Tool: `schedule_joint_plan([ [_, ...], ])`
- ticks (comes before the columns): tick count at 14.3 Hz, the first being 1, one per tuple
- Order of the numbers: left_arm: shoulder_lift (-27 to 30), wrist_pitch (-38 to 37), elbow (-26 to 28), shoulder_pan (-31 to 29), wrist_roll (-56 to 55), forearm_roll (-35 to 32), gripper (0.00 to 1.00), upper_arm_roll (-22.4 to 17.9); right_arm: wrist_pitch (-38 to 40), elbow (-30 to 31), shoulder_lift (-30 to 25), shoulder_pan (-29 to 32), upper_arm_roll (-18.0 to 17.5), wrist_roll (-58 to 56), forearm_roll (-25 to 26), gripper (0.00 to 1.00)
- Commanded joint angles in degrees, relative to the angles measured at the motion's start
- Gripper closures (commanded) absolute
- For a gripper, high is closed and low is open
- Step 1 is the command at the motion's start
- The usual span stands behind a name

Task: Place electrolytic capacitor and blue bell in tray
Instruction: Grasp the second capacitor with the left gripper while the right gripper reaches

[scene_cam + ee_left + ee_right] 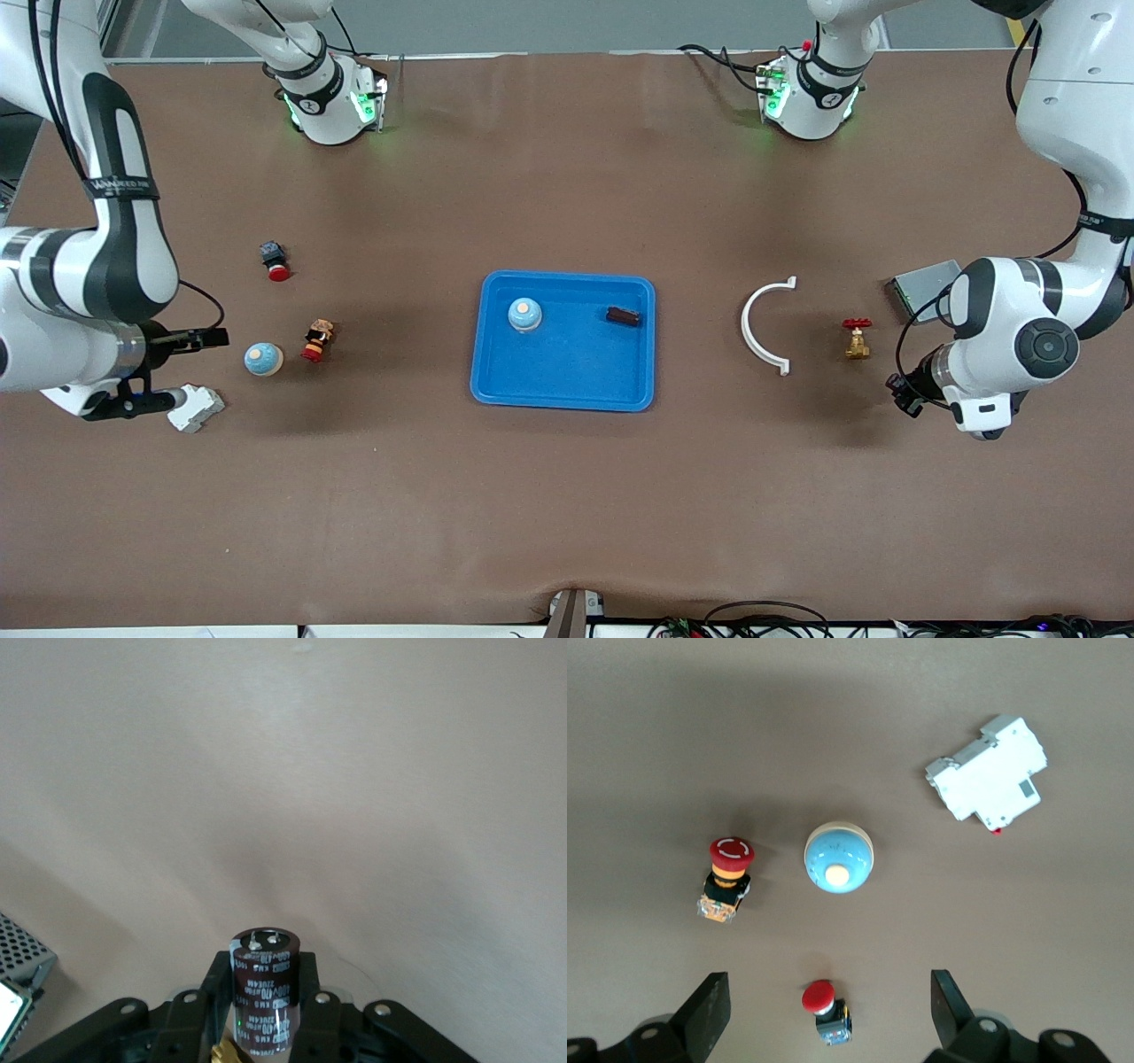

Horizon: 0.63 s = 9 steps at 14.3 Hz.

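Capacitor [264,992] is clamped between my left gripper [264,1010] jaws, held up over bare table near the brass valve [856,339], well apart from the tray [567,390]. Tray already holds one blue bell [524,315] and a dark part [623,316]. Right gripper [824,1014] hangs with jaws apart over a second blue bell [839,857], which sits just ahead of the open jaws. Step in hand, I judge: carry the capacitor to the tray. Next: swing left arm over the tray, lower, release.
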<state>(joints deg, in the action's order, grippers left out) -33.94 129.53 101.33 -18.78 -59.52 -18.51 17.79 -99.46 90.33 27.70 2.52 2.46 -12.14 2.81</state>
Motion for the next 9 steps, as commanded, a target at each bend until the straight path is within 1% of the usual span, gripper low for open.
schedule_joint_plan([
  [1,2.91,-0.94,1.50,-0.30,-0.69,0.41,1.00,1.89,-1.69,-0.07,1.30,0.55,-0.52,0.10,0.62,0.00],
  [3,3.00,-3.57,-0.16,-0.30,-1.13,1.54,1.00,3.13,-3.10,0.19,2.00,0.73,-0.52,0.19,0.44,0.00],
  [5,3.09,-5.86,-1.40,0.14,-2.44,1.99,1.00,3.39,-7.12,1.76,2.18,0.90,-0.52,0.10,0.44,0.00],
  [7,3.62,-6.49,-1.57,0.06,-6.03,2.16,1.00,5.67,-11.18,4.05,1.92,1.69,-0.52,0.10,0.36,0.00],
  [9,3.70,-7.18,-2.28,0.23,-10.77,2.87,1.00,7.69,-12.16,4.67,1.92,2.48,-0.70,0.10,0.09,0.00],
])
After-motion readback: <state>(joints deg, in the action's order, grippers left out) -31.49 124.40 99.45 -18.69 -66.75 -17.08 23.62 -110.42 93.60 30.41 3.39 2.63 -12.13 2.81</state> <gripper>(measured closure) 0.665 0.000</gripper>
